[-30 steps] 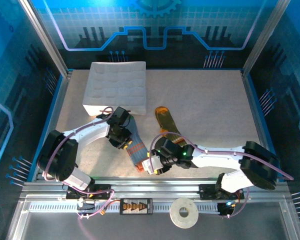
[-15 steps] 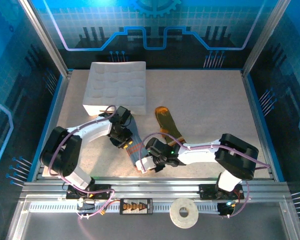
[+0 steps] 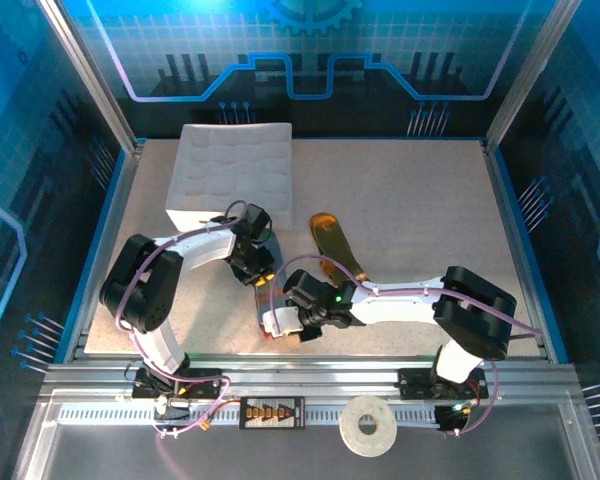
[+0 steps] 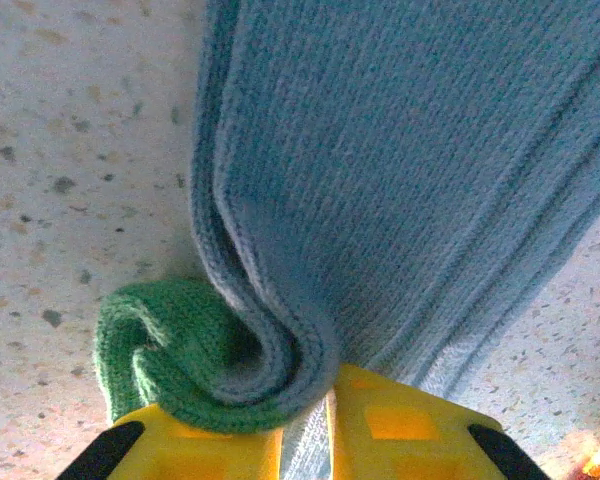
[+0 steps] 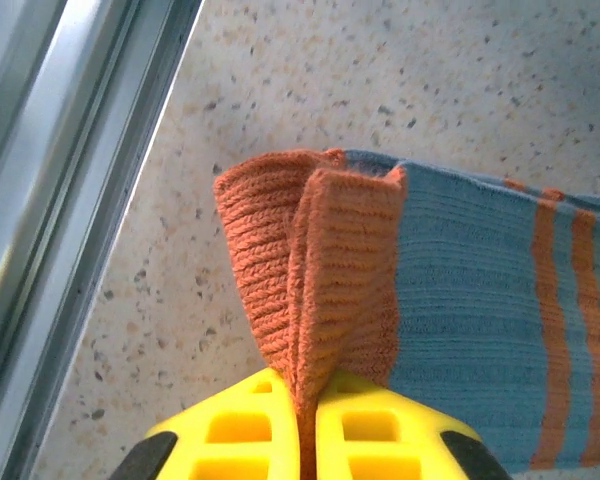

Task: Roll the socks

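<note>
The grey-blue sock lies stretched between both grippers near the table's front. My left gripper is shut on its middle. In the left wrist view the grey-blue knit folds over beside the green heel, and a layer of it is pinched in the left gripper. My right gripper is shut on the orange cuff. The cuff is bunched into a fold that runs down between the yellow fingers. The olive-green sock lies flat just right of them, orange toe pointing away.
A white gridded tray stands at the back left, close behind the left gripper. The metal rail runs along the near edge, just left of the cuff in the right wrist view. A tape roll sits on the frame in front.
My right gripper slid left to the sock's cuff end and shut on the orange cuff. The left gripper, still holding the sock's middle, shifted slightly right and away.
</note>
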### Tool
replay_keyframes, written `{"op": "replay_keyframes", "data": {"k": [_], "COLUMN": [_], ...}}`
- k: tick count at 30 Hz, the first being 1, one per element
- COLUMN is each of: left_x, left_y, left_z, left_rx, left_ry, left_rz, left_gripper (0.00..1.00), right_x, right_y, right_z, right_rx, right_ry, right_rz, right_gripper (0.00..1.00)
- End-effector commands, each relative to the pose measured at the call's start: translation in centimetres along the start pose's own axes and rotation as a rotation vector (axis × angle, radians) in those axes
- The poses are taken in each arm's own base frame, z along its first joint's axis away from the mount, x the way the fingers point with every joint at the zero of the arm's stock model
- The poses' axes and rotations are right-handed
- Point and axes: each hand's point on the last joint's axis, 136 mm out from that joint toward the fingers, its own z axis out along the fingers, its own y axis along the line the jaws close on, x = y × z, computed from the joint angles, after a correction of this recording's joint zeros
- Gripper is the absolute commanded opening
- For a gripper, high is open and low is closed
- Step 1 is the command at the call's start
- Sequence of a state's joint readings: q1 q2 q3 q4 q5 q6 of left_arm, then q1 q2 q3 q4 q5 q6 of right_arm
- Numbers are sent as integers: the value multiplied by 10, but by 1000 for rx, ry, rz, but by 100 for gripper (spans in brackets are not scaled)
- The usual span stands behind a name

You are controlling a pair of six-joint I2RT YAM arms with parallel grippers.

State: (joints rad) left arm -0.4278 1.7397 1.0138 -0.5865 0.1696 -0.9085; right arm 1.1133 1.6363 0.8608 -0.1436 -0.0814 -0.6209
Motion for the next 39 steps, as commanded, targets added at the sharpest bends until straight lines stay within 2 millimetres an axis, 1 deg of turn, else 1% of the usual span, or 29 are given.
{"op": "replay_keyframes", "data": {"k": [1,3,5,7,9,11,13,16,19,21,23,27,31,34,35,36,39], "left_x": [-1,-1,-1,-2,0,3,8,15,25,35,48,74,86,100,103,106,108], "left_y": [-15,-15,-11,-5,1,11,28,52,70,76,80,78,66,71,73,73,69], "left_z": [-2,-7,-19,-35,-51,-64,-72,-82,-91,-92,-89,-75,-77,-74,-73,-72,-64], "left_rx": [58,61,51,38,32,7,-34,-74,-60,-32,-11,51,143,151,155,172,234], "left_ry": [-1,-12,-38,-70,-100,-118,-111,-116,-109,-82,-37,78,76,116,123,125,142], "left_rz": [54,54,41,11,-7,-34,-72,-114,-173,-218,-254,-357,-399,-468,-497,-519,-602], "left_gripper": [19,24,34,46,51,54,55,53,51,48,47,45,43,44,46,48,49], "right_x": [-15,-18,-19,-17,-17,-14,-12,-12,-16,-18,-19,-18,-16,-15,-15,-15,-14], "right_y": [10,10,11,12,15,17,14,8,6,4,2,0,1,-1,-1,-2,-4], "right_z": [-3,0,1,3,5,7,10,10,10,10,11,16,20,21,21,22,23], "right_rx": [-90,-116,-157,-200,-231,-254,-261,-278,-321,-346,-381,-444,-502,-522,-524,-528,-531], "right_ry": [-34,-50,-72,-76,-72,-67,-65,-81,-91,-96,-107,-94,-79,-72,-71,-71,-67], "right_rz": [124,173,235,296,316,337,373,423,460,494,537,619,688,718,724,731,754], "right_gripper": [7,6,6,6,6,6,6,7,7,6,7,7,7,8,8,8,9]}}
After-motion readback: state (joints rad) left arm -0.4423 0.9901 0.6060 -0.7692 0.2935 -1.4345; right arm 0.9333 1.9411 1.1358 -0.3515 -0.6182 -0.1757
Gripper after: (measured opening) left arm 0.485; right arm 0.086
